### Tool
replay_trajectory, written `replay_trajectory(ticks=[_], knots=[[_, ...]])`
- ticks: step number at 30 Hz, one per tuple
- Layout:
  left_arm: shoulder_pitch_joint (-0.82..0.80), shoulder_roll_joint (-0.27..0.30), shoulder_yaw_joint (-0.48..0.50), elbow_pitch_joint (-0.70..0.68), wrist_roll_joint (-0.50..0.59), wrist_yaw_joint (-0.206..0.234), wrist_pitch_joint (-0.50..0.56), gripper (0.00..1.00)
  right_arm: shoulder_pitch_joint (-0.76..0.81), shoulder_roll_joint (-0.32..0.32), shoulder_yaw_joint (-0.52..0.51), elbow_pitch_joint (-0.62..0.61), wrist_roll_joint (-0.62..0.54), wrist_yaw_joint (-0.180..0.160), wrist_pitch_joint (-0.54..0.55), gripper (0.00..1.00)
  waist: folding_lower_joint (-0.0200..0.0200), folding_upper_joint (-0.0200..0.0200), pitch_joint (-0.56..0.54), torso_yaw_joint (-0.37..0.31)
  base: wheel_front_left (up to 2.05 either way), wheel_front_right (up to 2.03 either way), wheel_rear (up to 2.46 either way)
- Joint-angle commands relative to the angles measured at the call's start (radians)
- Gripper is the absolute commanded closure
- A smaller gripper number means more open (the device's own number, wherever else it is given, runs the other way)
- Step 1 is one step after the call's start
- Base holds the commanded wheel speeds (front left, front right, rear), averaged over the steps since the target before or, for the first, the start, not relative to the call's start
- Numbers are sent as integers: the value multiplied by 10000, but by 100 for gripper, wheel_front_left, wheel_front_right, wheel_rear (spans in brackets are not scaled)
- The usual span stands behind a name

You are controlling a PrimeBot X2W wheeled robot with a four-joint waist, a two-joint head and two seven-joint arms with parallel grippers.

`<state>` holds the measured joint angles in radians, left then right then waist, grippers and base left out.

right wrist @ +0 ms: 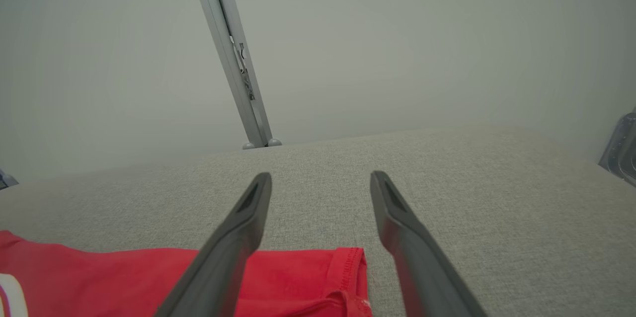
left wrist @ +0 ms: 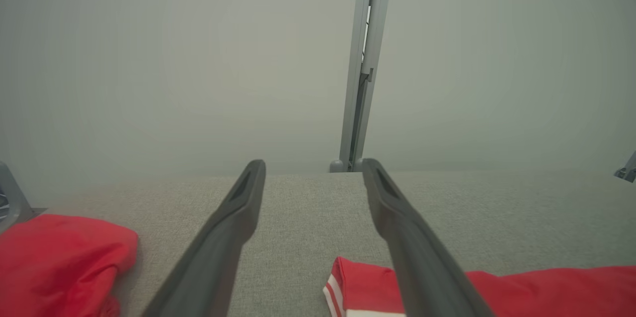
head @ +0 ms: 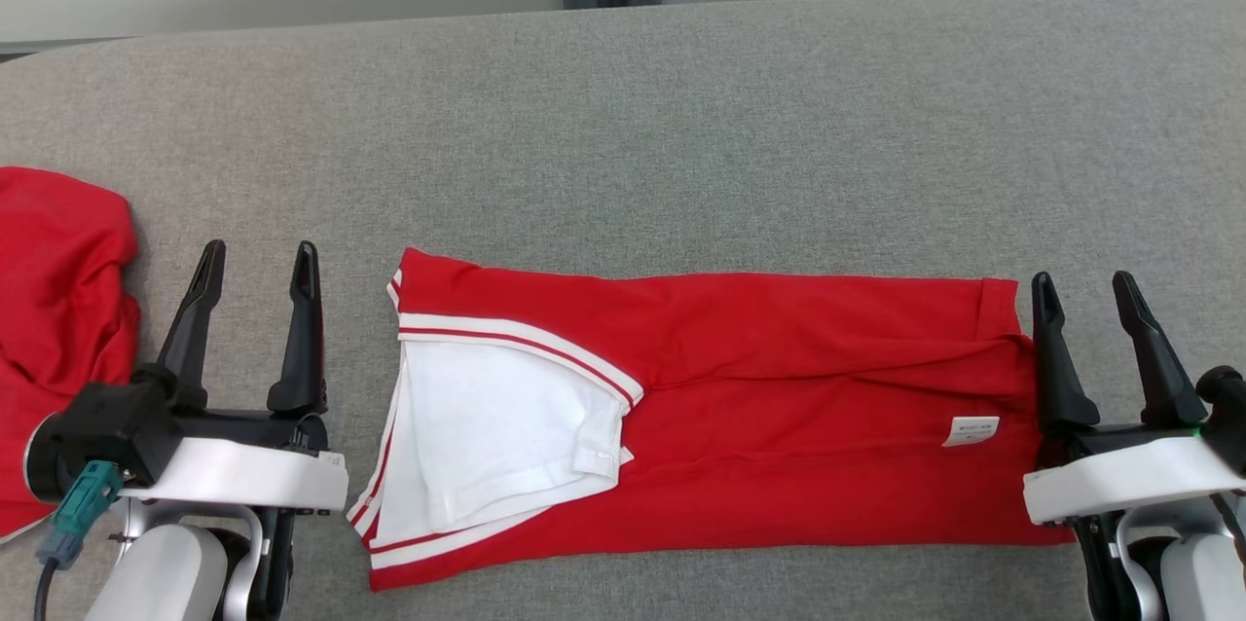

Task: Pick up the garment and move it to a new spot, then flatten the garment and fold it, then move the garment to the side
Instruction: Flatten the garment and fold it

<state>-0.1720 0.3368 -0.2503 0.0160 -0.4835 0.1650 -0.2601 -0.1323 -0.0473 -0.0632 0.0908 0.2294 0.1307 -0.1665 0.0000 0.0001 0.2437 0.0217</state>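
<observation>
over on the head view, the garment [head: 759, 407] lies flat on the grey table [head: 681, 115] toward the near edge, red, folded into a long strip, with white striped trim [head: 506, 334] and a white inside showing at its left end and a small label [head: 971, 430] near its right end; left gripper [head: 260, 248] sits just beside that left end, fingers spread apart, nothing in them; right gripper [head: 1081, 277] sits at the right end, fingers spread too, inner one overlapping the edge but nothing pinched as far as i can tell; another red cloth [head: 58, 310] is bunched at the far left, apart from the strip; left wrist view: left gripper [left wrist: 313, 163] wide over bare table, garment [left wrist: 546, 287] corner under one finger; right wrist view: right gripper [right wrist: 320, 175] wide as well, garment's hem [right wrist: 348, 267] between the finger bases; my read: moving, flattening and the lengthwise folds look done; probably an end-to-end fold and the shift to the side are left
</observation>
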Motion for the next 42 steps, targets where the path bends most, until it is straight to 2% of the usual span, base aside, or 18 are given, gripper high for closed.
replay_trajectory(ticks=[1,6,12,17,24,25,26,27,33,38,39,42], knots=[[26,1,65,104,108,-114,-24,0,-39,-59,-125,121,-85,2,71,0,0,-1,11,19,0,0,0],[-80,-130,72,191,218,-249,-24,0,0,-51,-362,614,-117,2,212,0,0,-1,101,125,0,0,0],[-247,-262,6,401,372,-483,-24,0,113,-63,-519,1955,109,2,10,0,0,-1,328,203,0,0,0],[-353,-370,-109,528,455,-657,-24,0,97,-66,-99,2925,519,2,-111,0,0,-1,482,187,0,0,0],[-468,-405,-6,629,524,-768,-25,0,82,6,796,3392,997,13,-79,0,0,-1,667,40,0,0,0],[-467,-405,4,649,532,-769,-25,0,43,0,862,3444,1036,13,-93,34,0,-1,682,24,0,0,0],[-488,-413,21,658,531,-790,-25,0,1,0,922,3488,1094,13,-163,53,0,-1,696,12,0,0,0],[-513,-414,36,666,557,-814,-25,0,-22,1,962,3512,1211,11,-203,100,0,-1,710,3,0,0,0],[-593,-479,160,656,645,-861,-25,0,-210,-95,458,3504,1360,-25,-632,100,0,-1,772,-76,0,0,0],[-532,-503,272,637,698,-884,-25,0,-504,-229,-755,3397,1026,-21,-790,100,0,-1,801,-218,0,0,0],[-526,-513,230,742,619,-940,-7,0,-571,-419,-1348,3445,976,-21,-835,100,0,-1,819,-244,0,0,0],[-646,-549,210,783,611,-984,-11,0,-709,-763,-2078,3609,902,-1,-839,100,0,-1,849,-250,0,0,0]])
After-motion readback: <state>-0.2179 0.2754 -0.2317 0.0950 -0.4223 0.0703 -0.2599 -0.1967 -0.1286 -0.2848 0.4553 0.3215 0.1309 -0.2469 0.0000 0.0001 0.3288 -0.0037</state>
